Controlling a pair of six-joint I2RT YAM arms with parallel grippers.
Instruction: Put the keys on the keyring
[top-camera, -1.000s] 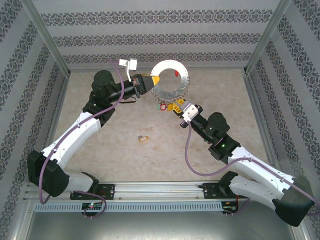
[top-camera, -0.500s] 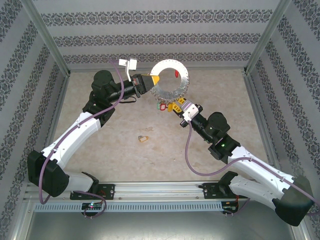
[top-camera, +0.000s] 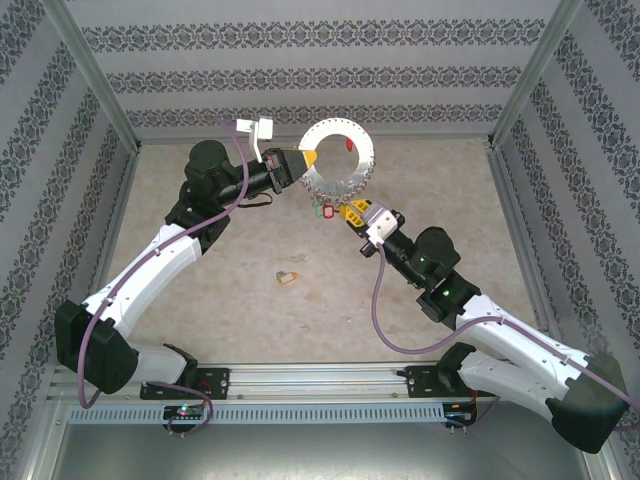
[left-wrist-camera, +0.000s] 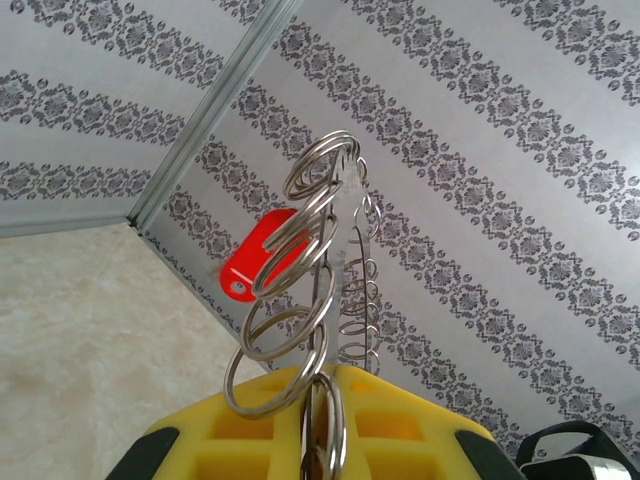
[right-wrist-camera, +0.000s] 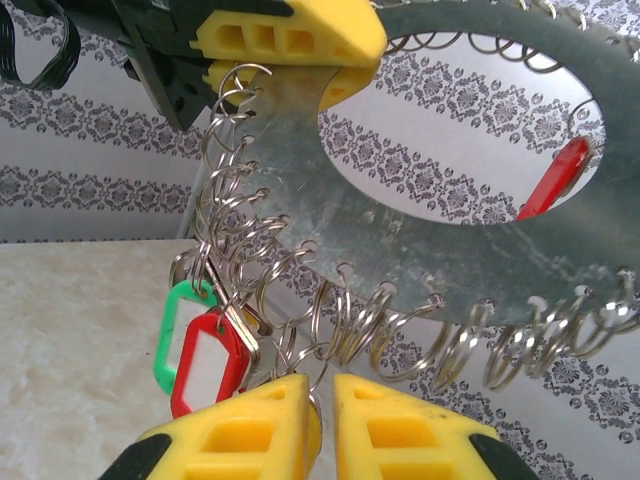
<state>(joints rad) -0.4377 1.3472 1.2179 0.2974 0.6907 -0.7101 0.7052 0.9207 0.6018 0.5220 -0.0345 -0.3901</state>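
Far centre: my left end effector (top-camera: 308, 160) pinches the keyring (top-camera: 363, 168), almost still; right end effector (top-camera: 350, 213), nearly pressed together, at the keys (right-wrist-camera: 208, 362); threading underway.

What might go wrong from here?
The left gripper pinches the keyring only at its rim, so a tug from below may twist or slip it. The right gripper sits among crowded split rings beside the green tag and red tag; it may catch the wrong ring or snag a tag.
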